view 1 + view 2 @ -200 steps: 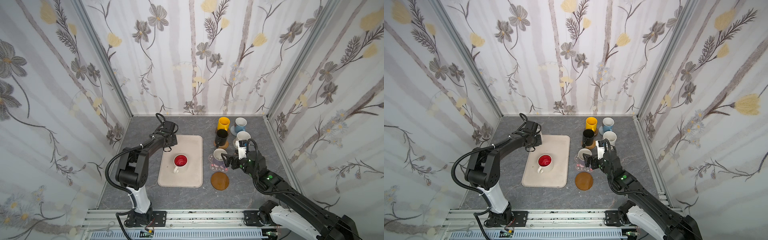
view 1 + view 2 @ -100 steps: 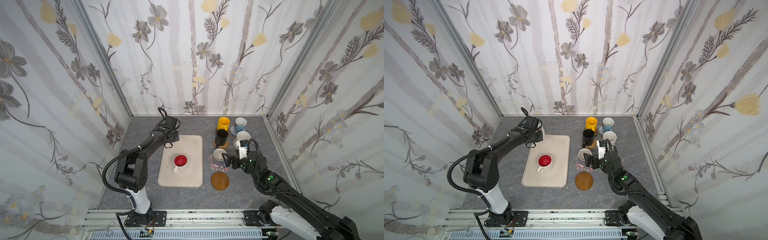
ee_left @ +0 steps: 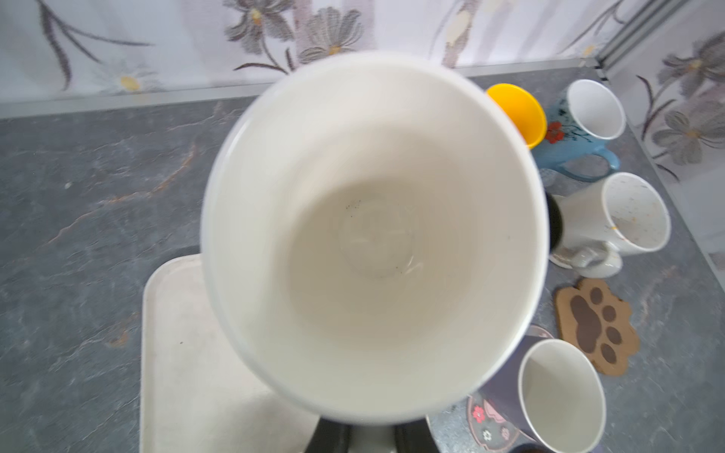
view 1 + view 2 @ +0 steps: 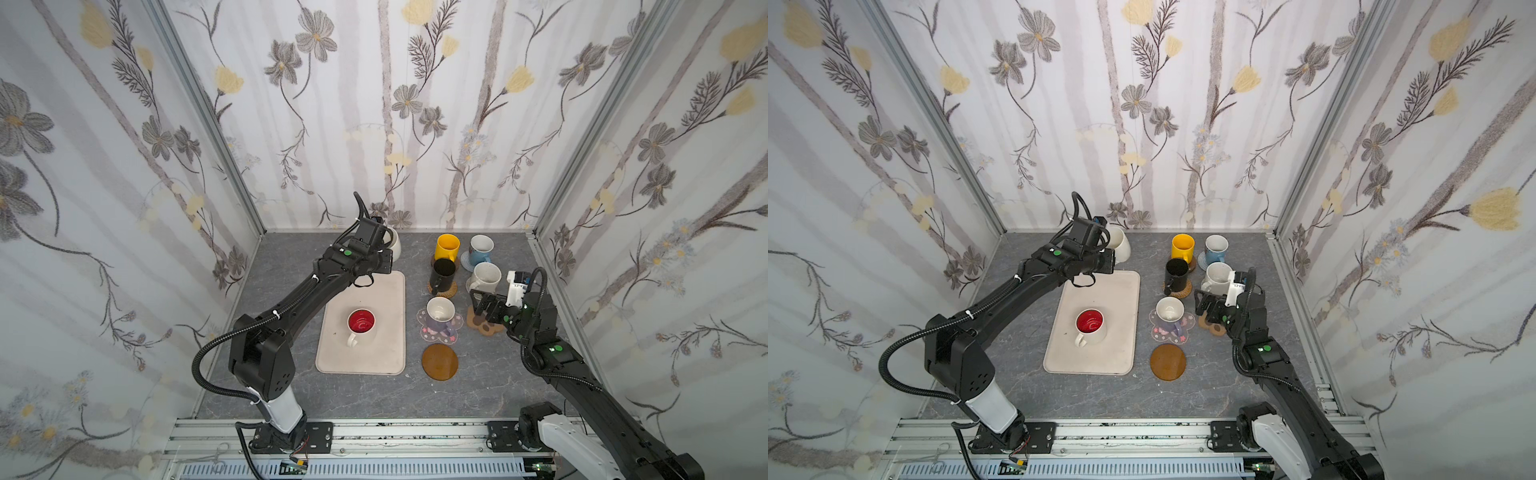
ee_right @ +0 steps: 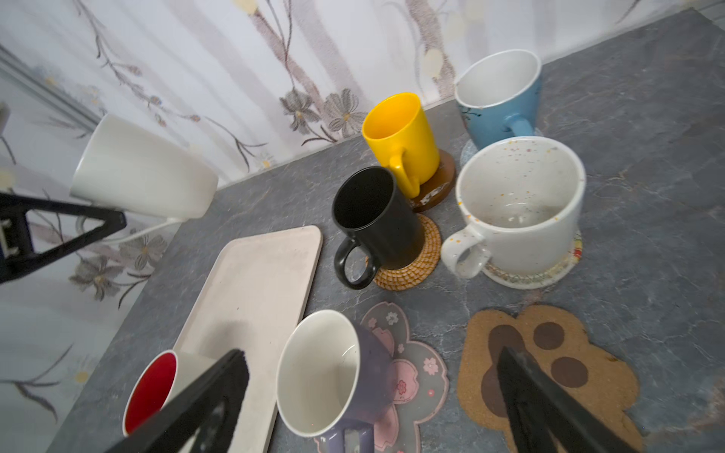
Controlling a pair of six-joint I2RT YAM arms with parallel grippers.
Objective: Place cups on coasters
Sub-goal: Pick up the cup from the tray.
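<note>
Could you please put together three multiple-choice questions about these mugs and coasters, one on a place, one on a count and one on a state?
1. Where does the mug with the red inside stand?
A. on the beige tray
B. on the flower-shaped coaster
C. on the bare table

2. How many coasters have no mug on them?
A. one
B. two
C. four

3. What is the left gripper doing?
A. open and empty
B. shut on a plain white mug
C. shut on the yellow mug

Answers:
1 A: it sits upright in the middle of the tray.
2 B: only the paw coaster and the brown round coaster at the front are bare.
3 B: the mug is lifted and tilted in its grip.
</note>
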